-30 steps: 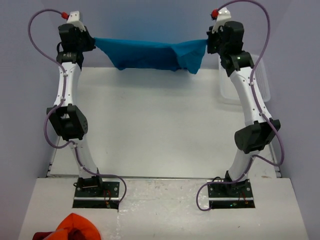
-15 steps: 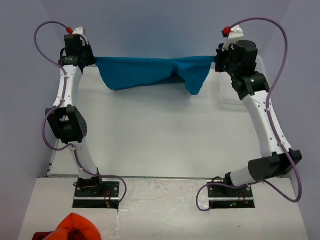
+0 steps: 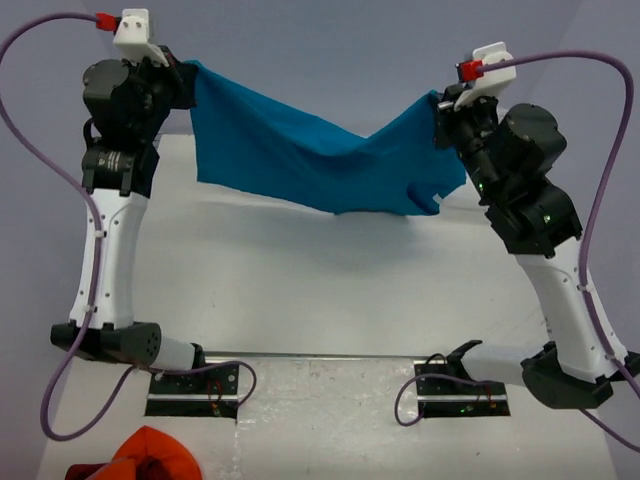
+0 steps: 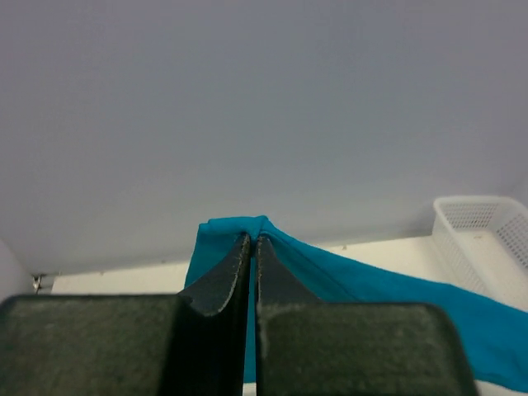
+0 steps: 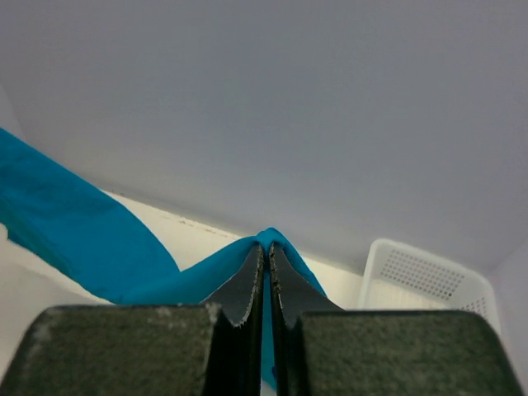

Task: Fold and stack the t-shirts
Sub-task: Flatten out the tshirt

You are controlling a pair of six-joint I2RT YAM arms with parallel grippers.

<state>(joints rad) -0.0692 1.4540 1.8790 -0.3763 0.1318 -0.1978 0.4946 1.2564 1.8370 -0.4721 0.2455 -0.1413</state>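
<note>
lifted higher, t-shirt [image 3: 300,155] sags from left end effector [image 4: 252,240] to right end effector [image 5: 266,248].

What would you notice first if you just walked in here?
The big teal-blue t-shirt hangs in the air above the far side of the table, sagging in the middle like a hammock. The left hand pinches one end and the right hand pinches the other, both shut tight on the cloth. Down at the near left edge, a bunched orange-red cloth pops out too.
</note>
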